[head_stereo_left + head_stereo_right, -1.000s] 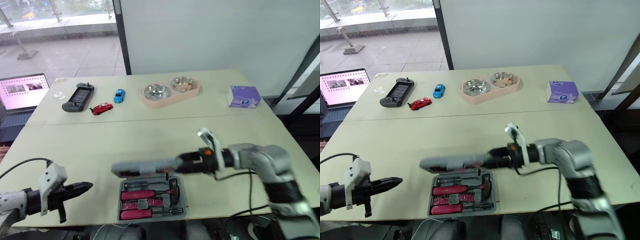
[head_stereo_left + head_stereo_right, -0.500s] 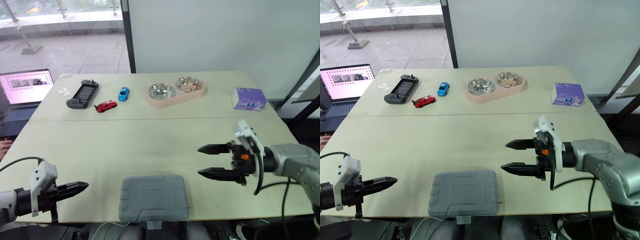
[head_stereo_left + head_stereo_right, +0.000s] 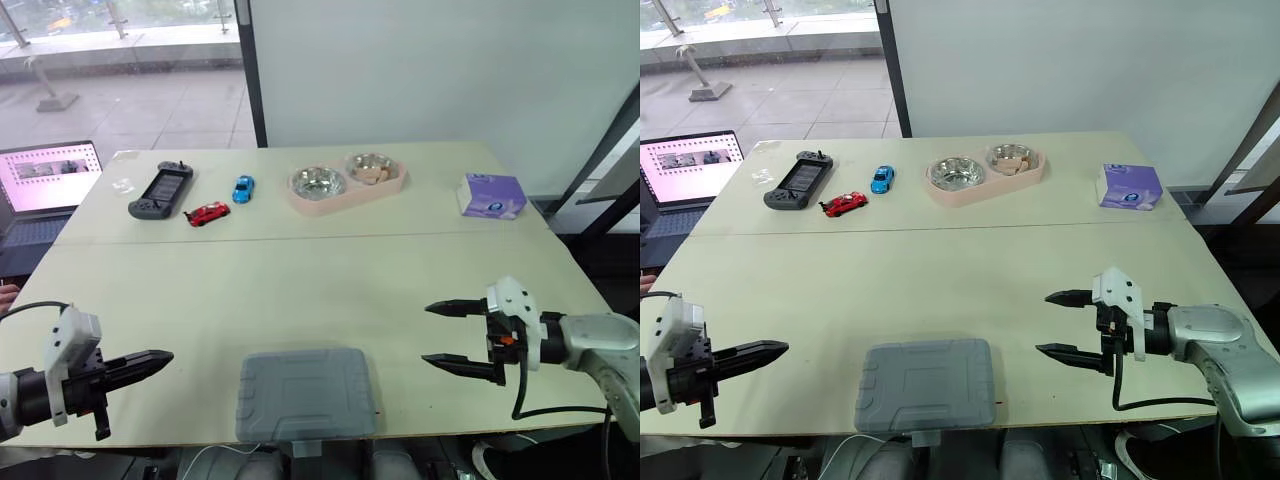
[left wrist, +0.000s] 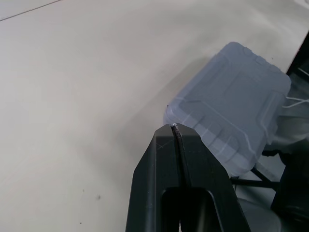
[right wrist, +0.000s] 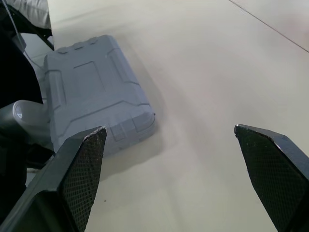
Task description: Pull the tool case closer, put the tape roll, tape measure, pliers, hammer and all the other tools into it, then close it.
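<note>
Left side, far: a laptop (image 3: 45,180) sits off the table's (image 3: 300,280) left edge. It is not involved.

Left side, near: the left gripper (image 3: 160,358) hovers over the near left corner, its fingers pressed together on nothing. It points toward the tool case and is well apart from it.

Far left row: a handheld game console (image 3: 158,192), a red toy car (image 3: 206,214) and a blue toy car (image 3: 240,189). None of them belongs to the task.

Centre, near edge: the tool case (image 3: 305,394) lies flat with its grey lid down.

- One second ago the right gripper held the lid raised over red-handled tools packed in the tray.
- Half a second ago the lid was already down.
- It remains down now.

Whether the latch has engaged cannot be told.

Centre, far: a pink double bowl (image 3: 345,184).

Right side, near: the right gripper (image 3: 430,333) has its fingers spread wide, empty, just right of the case and not touching it. It has drawn back to the right since releasing the lid.

Far right: a purple tissue box (image 3: 490,195).

Assessment: no loose tools remain on the table and the case is shut. The task appears complete, or lacks only a check of the latch.
</note>
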